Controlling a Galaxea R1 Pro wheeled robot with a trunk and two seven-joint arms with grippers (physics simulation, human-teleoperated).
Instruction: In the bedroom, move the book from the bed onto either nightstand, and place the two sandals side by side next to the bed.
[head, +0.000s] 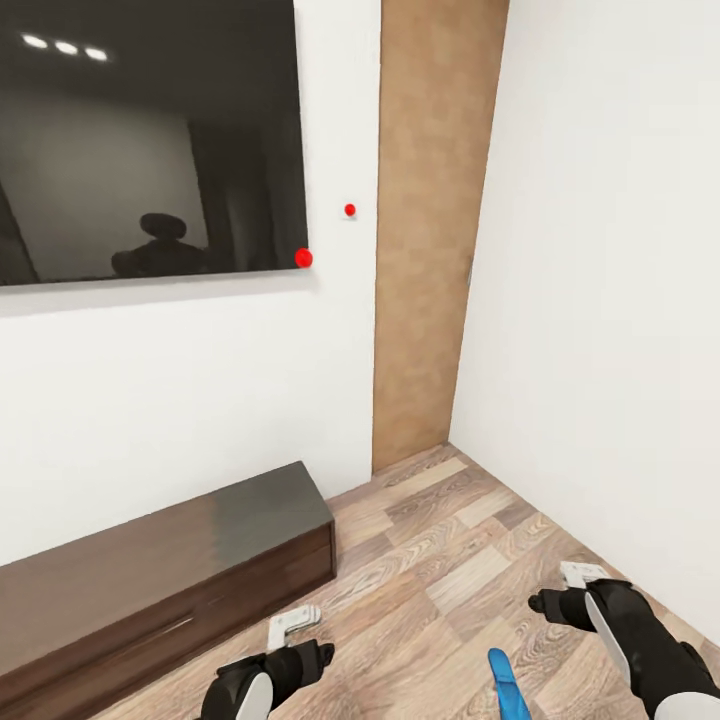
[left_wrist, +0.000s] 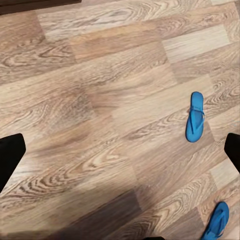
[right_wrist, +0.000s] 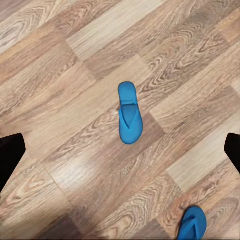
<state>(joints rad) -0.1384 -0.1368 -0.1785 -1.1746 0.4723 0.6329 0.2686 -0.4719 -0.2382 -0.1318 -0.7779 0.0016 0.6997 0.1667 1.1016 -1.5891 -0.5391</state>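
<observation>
Two bright blue sandals lie apart on the wood-plank floor below my arms. In the left wrist view one sandal (left_wrist: 195, 116) lies flat and the other sandal (left_wrist: 217, 221) is cut by the frame edge. The right wrist view has one sandal (right_wrist: 129, 114) centred and the other sandal (right_wrist: 192, 223) at the edge. The tip of a sandal (head: 508, 686) pokes in between my arms in the head view. My left gripper (head: 293, 625) and right gripper (head: 582, 574) hang above the floor, both open and empty. The book, the bed and the nightstand are out of view.
A long low dark wall console (head: 150, 585) runs along the white wall at the left, under a large black screen (head: 150, 140). A tall wood-grain panel (head: 430, 230) stands in the corner. A white wall (head: 610, 300) closes the right side.
</observation>
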